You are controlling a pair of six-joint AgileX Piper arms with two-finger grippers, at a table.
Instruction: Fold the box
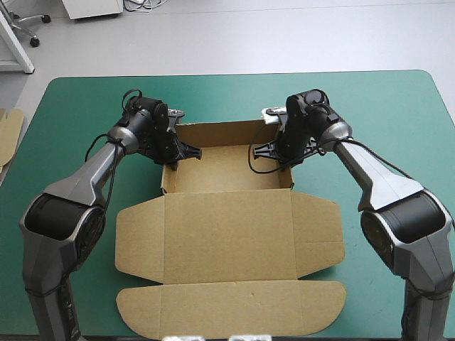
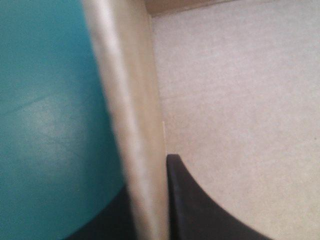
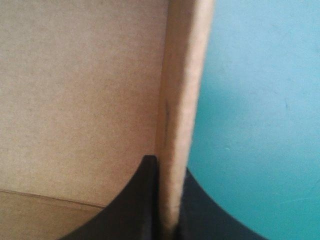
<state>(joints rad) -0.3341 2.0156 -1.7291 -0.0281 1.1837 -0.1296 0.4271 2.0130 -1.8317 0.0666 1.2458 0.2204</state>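
Observation:
The brown box (image 1: 227, 213) lies mid-table as an open tray at the far side, with its lid and flaps spread flat toward the near edge. My left gripper (image 1: 173, 150) is at the tray's left wall, and in the left wrist view that wall (image 2: 135, 125) stands upright between the black fingers (image 2: 200, 210), one inside the tray and one outside. My right gripper (image 1: 279, 150) is at the tray's right wall. There the wall (image 3: 182, 100) rises edge-on from between the fingers (image 3: 135, 210), which are shut on it.
More brown board (image 1: 8, 135) shows at the table's left edge. Bare teal-green cover (image 1: 398, 121) surrounds the box on the left, right and far sides. The lid's rounded flap (image 1: 231, 307) reaches close to the near edge.

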